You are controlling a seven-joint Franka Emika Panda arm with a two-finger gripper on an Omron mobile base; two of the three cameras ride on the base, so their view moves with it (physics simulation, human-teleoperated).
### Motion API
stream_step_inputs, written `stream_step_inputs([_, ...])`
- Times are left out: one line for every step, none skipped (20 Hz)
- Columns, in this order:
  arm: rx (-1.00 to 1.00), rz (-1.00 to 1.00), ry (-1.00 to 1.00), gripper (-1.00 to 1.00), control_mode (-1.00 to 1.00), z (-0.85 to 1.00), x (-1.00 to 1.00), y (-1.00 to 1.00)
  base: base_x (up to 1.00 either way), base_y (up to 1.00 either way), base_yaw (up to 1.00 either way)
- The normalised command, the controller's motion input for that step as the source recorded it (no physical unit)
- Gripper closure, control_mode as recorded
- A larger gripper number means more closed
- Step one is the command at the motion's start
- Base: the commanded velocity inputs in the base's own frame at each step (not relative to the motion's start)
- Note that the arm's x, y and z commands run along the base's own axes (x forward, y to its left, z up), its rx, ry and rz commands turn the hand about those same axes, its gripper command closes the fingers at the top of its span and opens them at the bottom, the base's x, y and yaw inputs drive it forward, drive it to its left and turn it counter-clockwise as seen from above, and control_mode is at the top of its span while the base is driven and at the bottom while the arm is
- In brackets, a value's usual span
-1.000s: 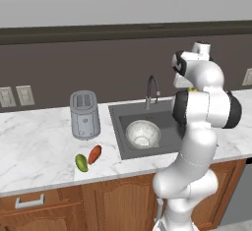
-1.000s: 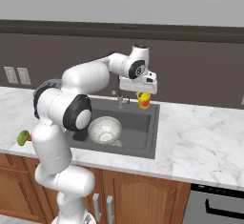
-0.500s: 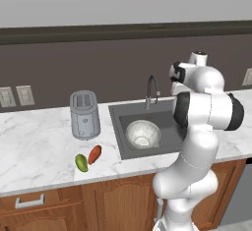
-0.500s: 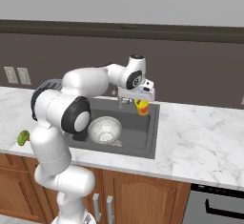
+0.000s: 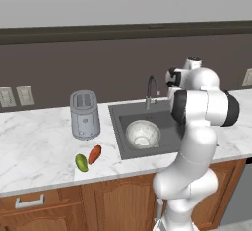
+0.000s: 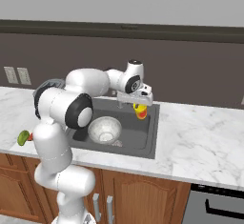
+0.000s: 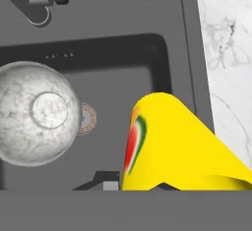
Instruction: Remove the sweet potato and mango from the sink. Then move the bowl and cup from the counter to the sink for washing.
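Both base views look forward and down from behind the arm, left and right, sharing the sink (image 5: 129, 149) (image 6: 151, 132) and bowl (image 5: 142, 133) (image 6: 104, 130). The hand view looks seemingly straight down into the sink (image 7: 162, 53), close above the bowl (image 7: 37, 113).

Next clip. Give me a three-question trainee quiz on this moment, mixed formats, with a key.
1. True or false: the bowl lies inside the sink.
2. What is the gripper shut on? A) the cup B) the mango C) the toaster
3. Fill in: the sweet potato lies on the counter beside the ____.

Key: 1 true; 2 A; 3 mango.
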Motion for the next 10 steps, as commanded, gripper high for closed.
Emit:
stream_step_inputs([0.00, 0.00, 0.00, 1.00, -1.00, -0.32, 0.09, 0.04, 0.00, 0.00, 0.00])
stream_step_inputs([0.00, 0.00, 0.00, 1.00, -1.00, -0.31, 0.08, 0.01, 0.00, 0.00, 0.00])
stream_step_inputs([0.00, 0.00, 0.00, 1.00, -1.00, -0.30, 0.08, 0.00, 0.00, 0.00, 0.00])
stream_step_inputs([0.00, 0.00, 0.00, 1.00, -1.00, -0.30, 0.09, 0.00, 0.00, 0.00, 0.00])
stream_step_inputs([0.00, 0.00, 0.00, 1.00, -1.00, -0.29, 0.08, 0.00, 0.00, 0.00, 0.00])
stream_step_inputs([0.00, 0.00, 0.00, 1.00, -1.00, -0.30, 0.07, 0.00, 0.00, 0.00, 0.00])
stream_step_inputs([0.00, 0.00, 0.00, 1.00, -1.00, -0.29, 0.07, 0.00, 0.00, 0.00, 0.00])
stream_step_inputs([0.00, 0.00, 0.00, 1.00, -1.00, -0.29, 0.06, 0.00, 0.00, 0.00, 0.00])
stream_step_inputs([0.00, 0.00, 0.00, 1.00, -1.00, -0.29, 0.05, 0.00, 0.00, 0.00, 0.00])
stream_step_inputs([0.01, 0.00, 0.00, 1.00, -1.00, -0.30, 0.03, 0.00, 0.00, 0.00, 0.00])
